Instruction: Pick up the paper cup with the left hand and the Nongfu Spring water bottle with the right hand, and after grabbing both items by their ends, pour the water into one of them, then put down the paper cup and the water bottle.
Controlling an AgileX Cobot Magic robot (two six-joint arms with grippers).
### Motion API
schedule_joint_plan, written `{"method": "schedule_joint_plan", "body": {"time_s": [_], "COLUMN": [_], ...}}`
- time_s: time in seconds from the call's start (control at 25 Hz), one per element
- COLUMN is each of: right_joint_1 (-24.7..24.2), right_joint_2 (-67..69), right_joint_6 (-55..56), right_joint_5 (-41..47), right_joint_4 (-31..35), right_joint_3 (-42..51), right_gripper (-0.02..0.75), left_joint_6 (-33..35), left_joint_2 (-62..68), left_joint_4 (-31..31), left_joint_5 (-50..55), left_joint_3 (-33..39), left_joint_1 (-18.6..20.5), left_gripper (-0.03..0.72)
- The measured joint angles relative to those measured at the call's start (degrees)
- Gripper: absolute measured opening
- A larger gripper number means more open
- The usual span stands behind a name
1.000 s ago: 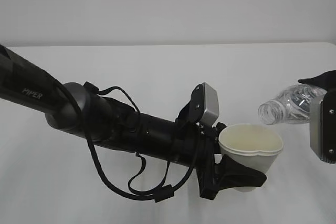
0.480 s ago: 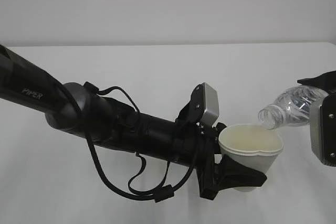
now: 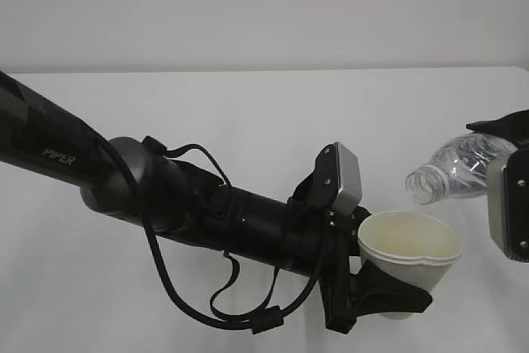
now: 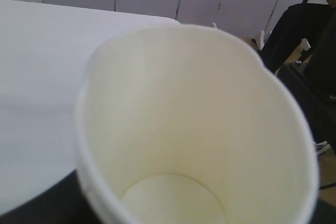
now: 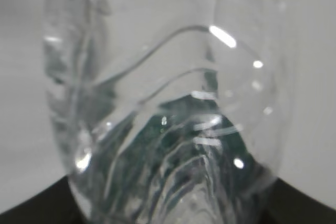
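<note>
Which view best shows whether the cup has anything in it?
The left wrist view: it looks straight into the cup, down to its dry-looking bottom. The exterior view shows only the rim and upper inside wall. The right wrist view shows no cup.

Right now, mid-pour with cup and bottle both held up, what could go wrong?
1. The bottle lies tipped with its open mouth above and just outside the far rim of the cup, with a gap between them. Water could miss and hit the table.
2. The cup's rim looks pinched out of round in the left pincer; a softened wall might buckle or slip.
3. The bottle wall appears dented in the right wrist view, so it may spurt.
</note>
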Motion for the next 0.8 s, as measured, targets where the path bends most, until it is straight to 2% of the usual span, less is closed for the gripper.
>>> {"method": "schedule_joint_plan", "body": {"time_s": [0.8], "right_joint_1": [0.0], "right_joint_2": [0.0], "right_joint_6": [-3.7], "right_joint_5": [-0.4], "right_joint_4": [0.0], "right_joint_3": [-0.1], "right_gripper": [0.405], "left_joint_6": [0.0], "left_joint_2": [0.0], "left_joint_4": [-1.6], "left_joint_5": [-1.5], "left_joint_3": [-1.2], "left_joint_1": [0.0], "left_gripper": [0.426]}}
